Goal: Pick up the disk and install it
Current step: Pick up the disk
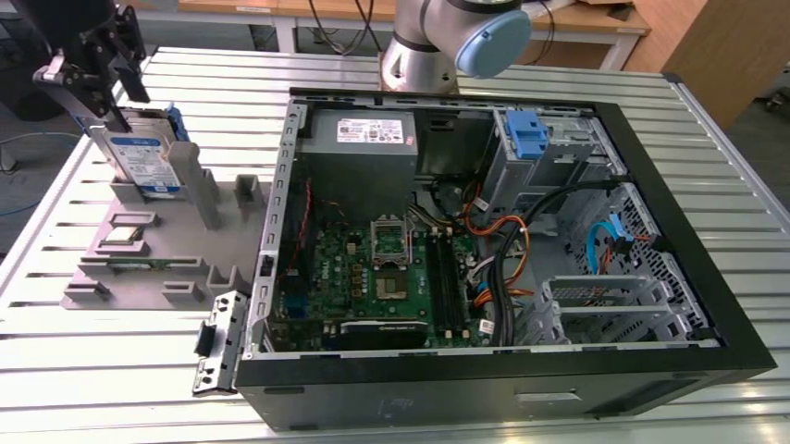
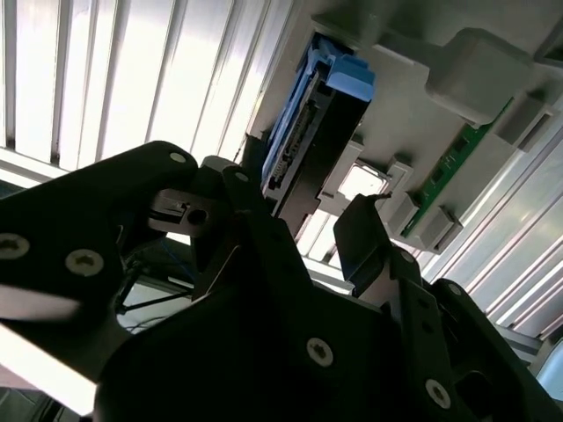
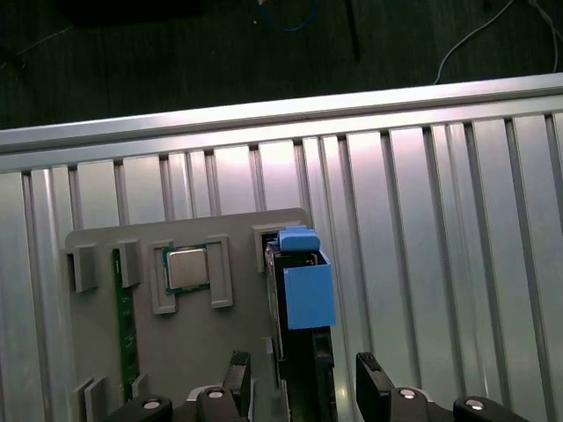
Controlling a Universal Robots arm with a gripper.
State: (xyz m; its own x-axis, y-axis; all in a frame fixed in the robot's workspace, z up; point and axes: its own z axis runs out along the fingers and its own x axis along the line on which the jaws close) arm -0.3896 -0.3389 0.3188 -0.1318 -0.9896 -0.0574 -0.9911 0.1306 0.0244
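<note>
The disk [image 1: 146,157], silver with a blue-and-white label and blue side rails, stands on edge in a slot of the grey fixture [image 1: 148,268] at the exterior view's left. My gripper [image 1: 105,97] hangs just above its top end. In both wrist views the disk [image 3: 299,299] [image 2: 308,149] runs between the two black fingers. The gripper [image 3: 303,382] [image 2: 303,220] is open, with a finger on each side of the disk and a small gap between each finger and its faces.
The fixture also holds a processor chip [image 3: 187,268] and a green memory stick [image 3: 126,325]. An open computer case [image 1: 728,305] lies at the exterior view's right, with a grey power supply [image 1: 370,134] and a blue bracket [image 1: 527,134] at its drive bay. The slatted metal table [image 1: 99,370] carries everything.
</note>
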